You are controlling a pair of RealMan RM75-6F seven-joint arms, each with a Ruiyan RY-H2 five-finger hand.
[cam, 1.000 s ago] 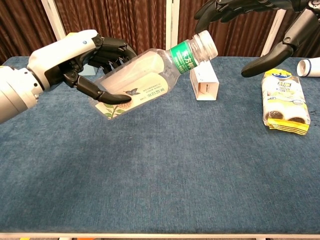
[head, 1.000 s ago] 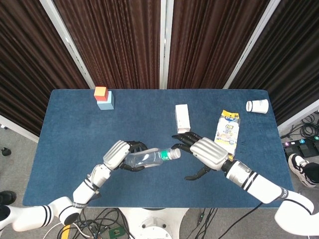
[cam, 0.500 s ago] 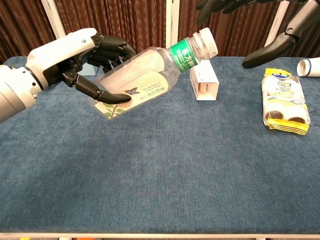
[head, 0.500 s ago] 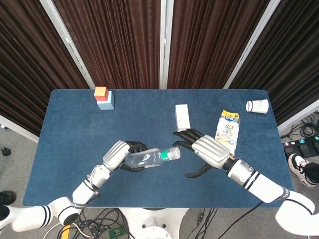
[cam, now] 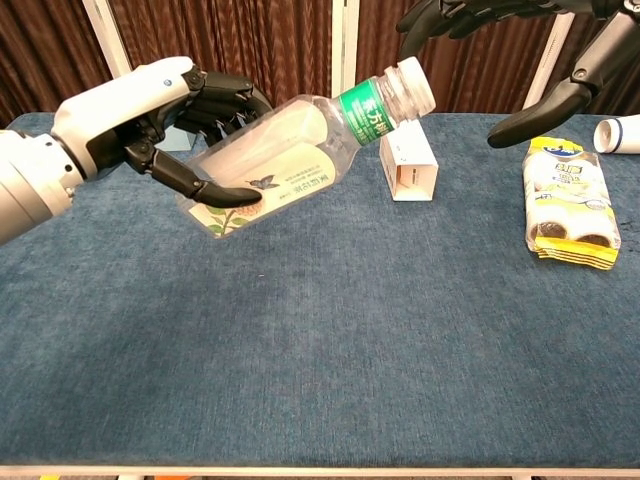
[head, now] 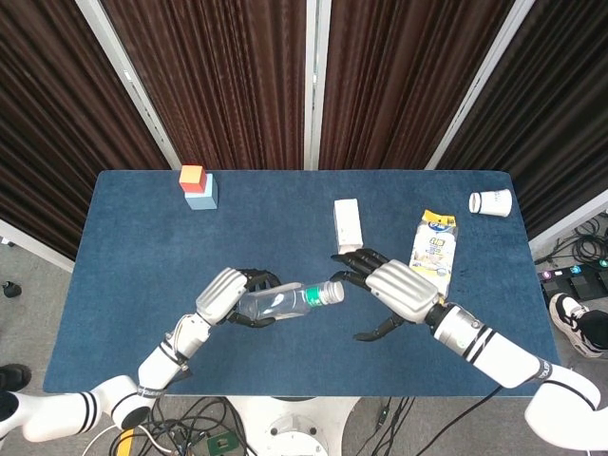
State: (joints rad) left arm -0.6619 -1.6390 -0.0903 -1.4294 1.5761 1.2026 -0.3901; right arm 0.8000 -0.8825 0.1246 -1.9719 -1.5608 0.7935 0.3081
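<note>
My left hand point(head: 228, 296) point(cam: 150, 120) grips a clear plastic bottle point(head: 285, 301) point(cam: 300, 150) with a green label band and white cap, held tilted above the blue table point(head: 133, 275), cap pointing right. Just beyond the cap hovers my right hand point(head: 389, 290) point(cam: 500, 40), fingers spread and holding nothing. Its fingertips lie close to the cap without touching it. In the chest view the top edge cuts off most of the right hand.
A white box point(head: 348, 224) point(cam: 408, 165) stands behind the bottle. A yellow-and-white packet point(head: 433, 249) point(cam: 570, 200) lies to the right, a paper cup point(head: 490, 201) point(cam: 620, 135) on its side at the far right. An orange block on a light-blue block point(head: 198, 185) sits far left.
The right hand drew back slightly to the right, away from the bottle cap, and is still moving slightly. The left hand and bottle stayed almost still.
</note>
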